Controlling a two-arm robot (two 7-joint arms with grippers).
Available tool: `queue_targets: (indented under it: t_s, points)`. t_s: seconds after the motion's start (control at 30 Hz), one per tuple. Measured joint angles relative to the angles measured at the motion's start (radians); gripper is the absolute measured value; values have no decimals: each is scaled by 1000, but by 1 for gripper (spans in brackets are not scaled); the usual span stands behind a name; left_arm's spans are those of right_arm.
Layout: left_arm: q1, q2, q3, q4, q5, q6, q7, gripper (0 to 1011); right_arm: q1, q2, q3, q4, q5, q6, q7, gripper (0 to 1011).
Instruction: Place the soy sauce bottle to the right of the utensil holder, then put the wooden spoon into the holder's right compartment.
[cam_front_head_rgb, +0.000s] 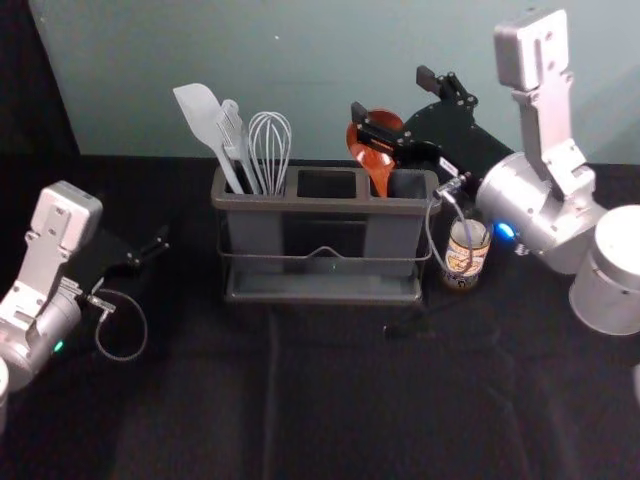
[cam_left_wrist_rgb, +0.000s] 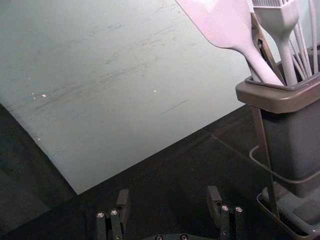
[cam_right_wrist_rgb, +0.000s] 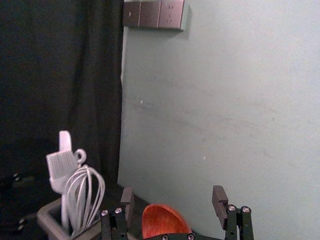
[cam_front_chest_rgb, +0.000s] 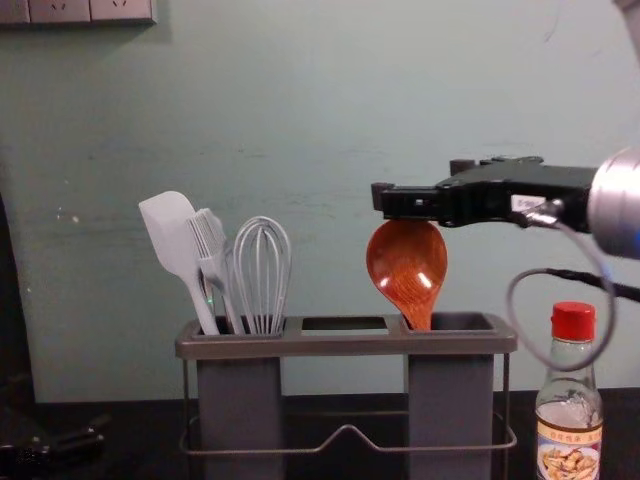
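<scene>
My right gripper (cam_front_head_rgb: 392, 95) is open just above and behind the wooden spoon (cam_front_head_rgb: 376, 162); in the right wrist view the gripper (cam_right_wrist_rgb: 173, 196) has nothing between its fingertips, with the spoon's bowl (cam_right_wrist_rgb: 162, 221) low near them. In the chest view the spoon (cam_front_chest_rgb: 405, 265) leans bowl-up, its handle down in the right compartment of the utensil holder (cam_front_chest_rgb: 340, 345). The soy sauce bottle (cam_front_chest_rgb: 569, 430) stands upright beside the holder's right end. My left gripper (cam_front_head_rgb: 148, 252) is parked left of the holder; the left wrist view shows this gripper (cam_left_wrist_rgb: 168, 196) open.
A white spatula (cam_front_chest_rgb: 172, 240), a brush (cam_front_chest_rgb: 212, 250) and a whisk (cam_front_chest_rgb: 262, 275) stand in the holder's left compartment. A wall (cam_front_chest_rgb: 300, 120) rises behind the table (cam_front_head_rgb: 330, 400). The right forearm reaches in over the bottle's side.
</scene>
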Motion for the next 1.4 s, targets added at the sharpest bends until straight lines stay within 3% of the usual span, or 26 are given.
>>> queue_targets:
  t_s: [0.13,0.37,0.67,1.0,1.1,1.2,1.23,1.4]
  points:
    - [0,0,0,0,0,0,0,1005,-32,49,24,-87,36,100,23,1003]
    - [0,0,0,0,0,0,0,1005,-106,134,72,-203,100,196,62,1003]
    - [0,0,0,0,0,0,0,1005,-243,222,130,-300,161,203,92,1003]
    - [0,0,0,0,0,0,0,1005,-410,281,145,-332,185,108,99,1002]
    - [0,0,0,0,0,0,0,1005,-466,291,143,-317,178,34,93,1003]
    - [0,0,0,0,0,0,0,1005,-489,290,139,-293,167,-24,81,1003]
    - [0,0,0,0,0,0,0,1005,-501,286,134,-273,153,-69,70,1002]
    - [0,0,0,0,0,0,0,1005,-528,257,119,-217,103,-184,29,1002]
